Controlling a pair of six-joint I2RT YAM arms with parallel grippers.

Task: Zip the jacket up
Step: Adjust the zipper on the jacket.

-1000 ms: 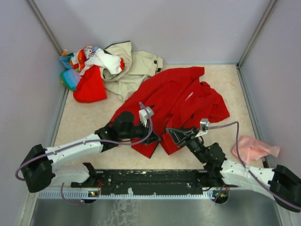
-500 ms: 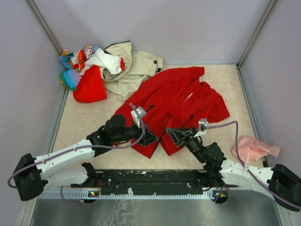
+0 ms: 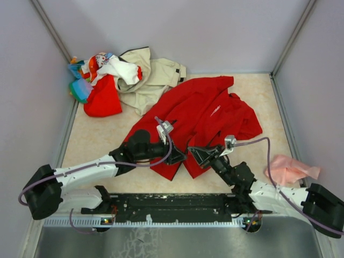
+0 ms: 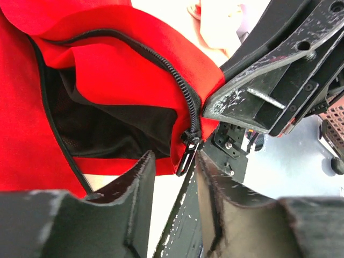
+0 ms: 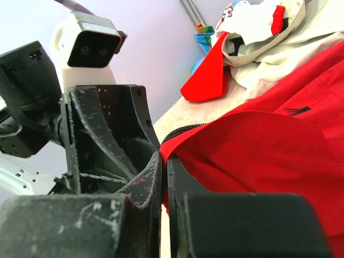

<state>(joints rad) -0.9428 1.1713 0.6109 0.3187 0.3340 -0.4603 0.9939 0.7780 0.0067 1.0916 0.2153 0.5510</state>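
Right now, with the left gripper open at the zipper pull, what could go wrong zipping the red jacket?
1. The zipper pull hangs loose between the left gripper's open fingers; closing could knock it aside.
2. The right gripper pinches only the jacket's edge; fabric might slip under tension.
3. The zipper track curves sharply above the slider, which may jam there.

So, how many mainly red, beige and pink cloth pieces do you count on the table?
Red: 2, the jacket and the smaller red garment
Beige: 1, the beige jacket
Pink: 1, the pink cloth
Total: 4
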